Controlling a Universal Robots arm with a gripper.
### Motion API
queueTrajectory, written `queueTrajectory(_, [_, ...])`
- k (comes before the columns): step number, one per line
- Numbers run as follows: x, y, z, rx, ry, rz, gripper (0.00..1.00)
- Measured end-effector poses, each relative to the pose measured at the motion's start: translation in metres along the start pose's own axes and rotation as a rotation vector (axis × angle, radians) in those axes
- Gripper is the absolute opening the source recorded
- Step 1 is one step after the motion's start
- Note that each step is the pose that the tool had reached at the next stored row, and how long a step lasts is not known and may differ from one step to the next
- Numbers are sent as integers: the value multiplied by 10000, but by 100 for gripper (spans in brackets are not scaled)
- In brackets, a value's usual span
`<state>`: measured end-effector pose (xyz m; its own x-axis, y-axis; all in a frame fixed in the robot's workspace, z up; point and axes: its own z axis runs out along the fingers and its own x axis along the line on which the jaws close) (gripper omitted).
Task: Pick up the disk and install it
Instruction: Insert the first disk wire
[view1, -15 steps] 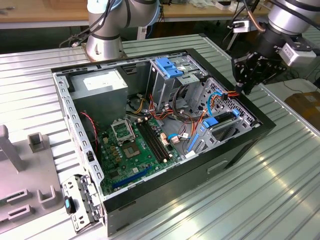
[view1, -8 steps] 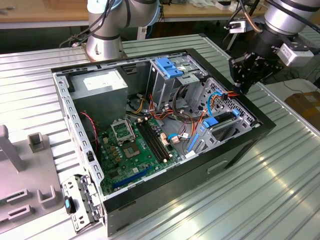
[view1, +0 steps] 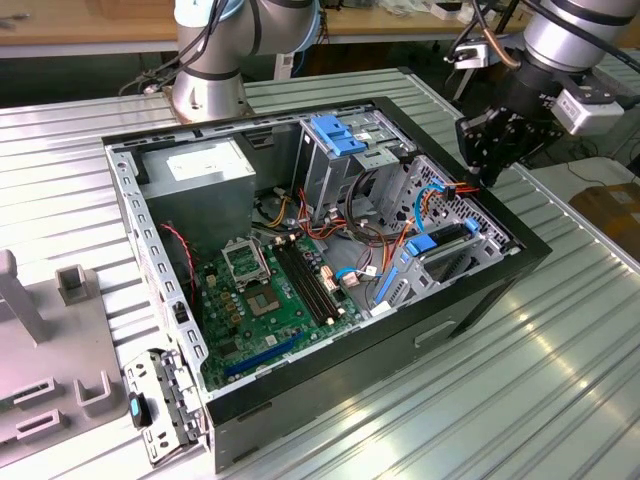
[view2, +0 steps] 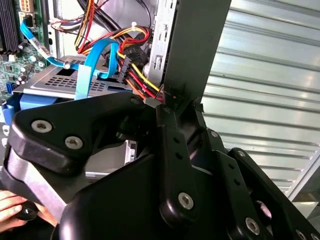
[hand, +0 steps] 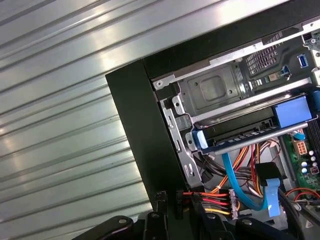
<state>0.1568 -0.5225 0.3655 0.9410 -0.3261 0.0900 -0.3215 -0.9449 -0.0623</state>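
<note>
The disk (view1: 447, 238) lies flat in the low drive cage at the open computer case's (view1: 520, 262) side on the exterior view's right. Its blue carrier frame shows at both ends. In the first wrist view the disk (hand: 240, 136) sits between a pale blue tab and a larger blue block. My gripper (view1: 489, 178) hangs part open and empty over the case's wall just behind that cage. It is right by a connector with red, orange and yellow wires (hand: 212, 200). In both wrist views the gripper (view2: 177, 102) (hand: 170, 196) sits at the black wall's edge.
A tall silver cage with a blue latch (view1: 338, 135) stands at the back of the case. Blue data cables (view2: 87, 75) and wire bundles cross beside the disk. The green board (view1: 275, 300) fills the case floor. A ribbed metal table (view1: 560, 370) surrounds the case. A hand (view2: 12, 207) shows beneath the gripper body.
</note>
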Motion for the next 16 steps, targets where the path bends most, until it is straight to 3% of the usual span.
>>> queueTrajectory(3, [-3,1,6,-5,7,42,31])
queueTrajectory(5, [8,-3,10,-151,67,261,31])
queueTrajectory(16, [6,-8,12,-155,68,264,31])
